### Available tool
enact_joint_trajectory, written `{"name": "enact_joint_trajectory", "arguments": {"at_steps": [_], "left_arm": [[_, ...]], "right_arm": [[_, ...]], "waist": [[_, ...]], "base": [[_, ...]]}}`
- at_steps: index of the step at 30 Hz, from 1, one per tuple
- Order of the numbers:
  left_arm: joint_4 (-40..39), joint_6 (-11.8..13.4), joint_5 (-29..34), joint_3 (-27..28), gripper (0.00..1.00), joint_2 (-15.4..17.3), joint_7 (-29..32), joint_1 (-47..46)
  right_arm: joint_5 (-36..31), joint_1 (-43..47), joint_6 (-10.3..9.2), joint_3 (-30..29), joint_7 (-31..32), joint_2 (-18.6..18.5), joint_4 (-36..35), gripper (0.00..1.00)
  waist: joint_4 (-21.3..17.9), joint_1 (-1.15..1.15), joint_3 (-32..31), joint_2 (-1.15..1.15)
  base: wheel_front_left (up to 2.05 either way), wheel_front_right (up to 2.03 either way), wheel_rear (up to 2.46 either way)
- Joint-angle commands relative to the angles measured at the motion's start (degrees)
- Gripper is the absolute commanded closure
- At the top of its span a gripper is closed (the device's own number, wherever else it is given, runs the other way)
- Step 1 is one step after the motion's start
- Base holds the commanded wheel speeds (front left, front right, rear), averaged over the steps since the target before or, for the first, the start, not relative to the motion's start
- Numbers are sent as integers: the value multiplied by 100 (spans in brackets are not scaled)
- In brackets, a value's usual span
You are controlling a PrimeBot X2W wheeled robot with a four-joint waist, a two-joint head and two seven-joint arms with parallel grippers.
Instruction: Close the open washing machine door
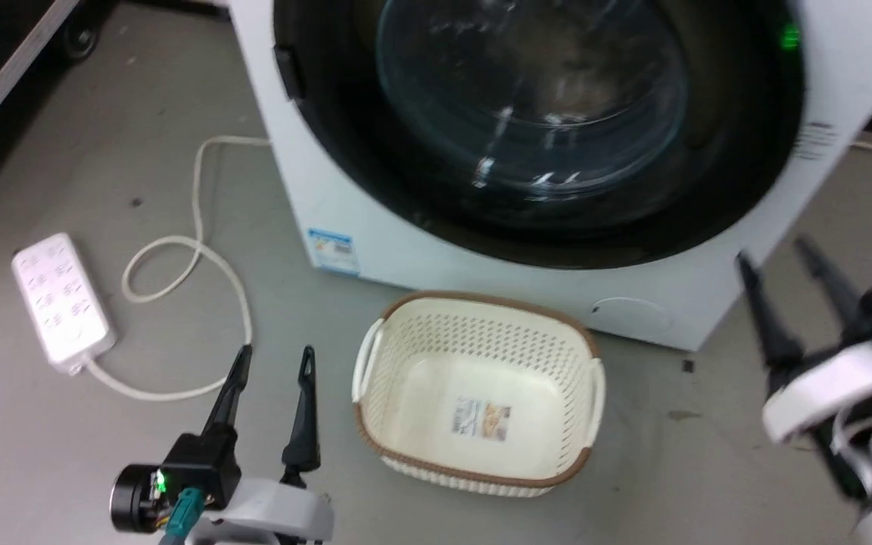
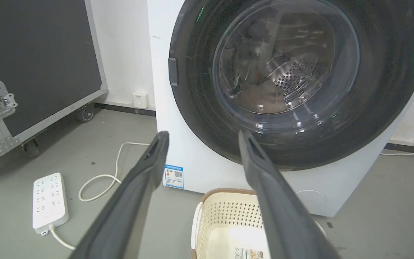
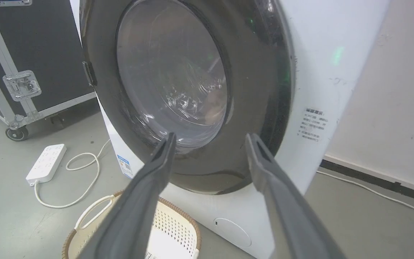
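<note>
Hovering left of the basket (image 1: 481, 300), my left gripper (image 1: 276, 350) points forward, spread and empty; my right gripper (image 1: 773, 250) leans left, likewise spread. Ahead, the washing machine door (image 1: 527, 113) sits flush on the washing machine (image 1: 421, 253).

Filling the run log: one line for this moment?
washing machine door: looks shut | left gripper: jaws open | right gripper: jaws open

The washing machine (image 1: 436, 265) loses its top to the head view's upper edge, and the right gripper (image 1: 773, 251) there is blurred. The print on the blue sticker (image 1: 332, 250) is too small to read.
</note>
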Motion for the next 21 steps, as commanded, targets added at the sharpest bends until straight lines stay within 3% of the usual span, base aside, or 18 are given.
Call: {"name": "enact_joint_trajectory", "arguments": {"at_steps": [1, 10, 21], "left_arm": [[61, -43, -30, 51, 0, 43, -31, 124], [283, -188, -57, 129, 0, 104, -31, 377], [287, -261, -11, 146, 0, 88, -31, 466]], "right_arm": [[-158, 347, -4, -81, -87, 191, -212, 0], [-962, 1882, -4, -708, -256, 1242, -1345, 0], [-1333, 2599, -4, -800, -284, 1655, -1602, 0]], "waist": [[-366, 1, -339, -1], [-839, 1, -621, -1], [-991, 1, -663, -1]], "base": [[0, 0, 0], [0, 0, 0], [0, 0, 0]]}}
